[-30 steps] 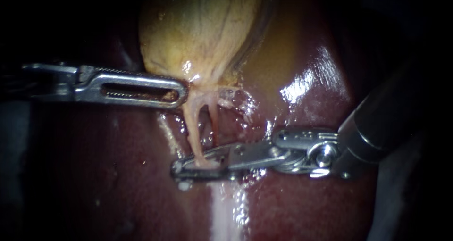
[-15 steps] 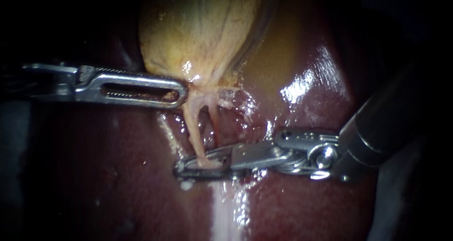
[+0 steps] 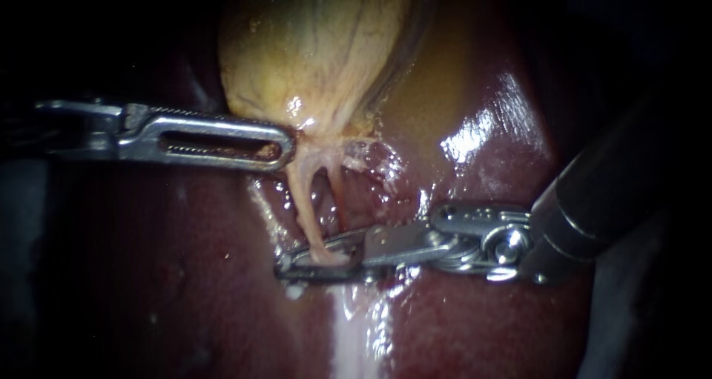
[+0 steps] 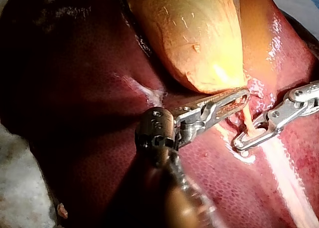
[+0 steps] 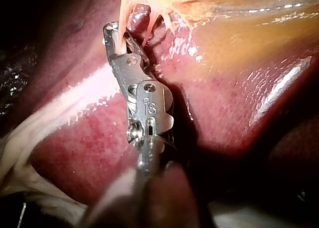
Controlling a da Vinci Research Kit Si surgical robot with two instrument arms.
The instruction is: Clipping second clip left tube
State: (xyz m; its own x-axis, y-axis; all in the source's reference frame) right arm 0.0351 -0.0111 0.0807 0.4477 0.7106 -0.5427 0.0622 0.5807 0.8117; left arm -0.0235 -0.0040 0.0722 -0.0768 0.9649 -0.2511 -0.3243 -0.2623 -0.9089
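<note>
The yellow gallbladder lies on the dark red liver. Two pale tubes run down from its neck: the left tube and a thinner right tube. My left instrument comes in level, its slotted jaws together, pinching tissue at the gallbladder's neck. My right instrument reaches in from the right. Its two long jaws lie one on each side of the left tube's lower end, still open around it with a clear gap between them.
A white band of tissue runs down the liver below the right instrument's jaws. Wet glare lies on the liver at the right. Frayed tissue hangs beside the right tube.
The right instrument's jaws have narrowed on the left tube and their tips have drawn slightly to the right. The left instrument has not moved.
</note>
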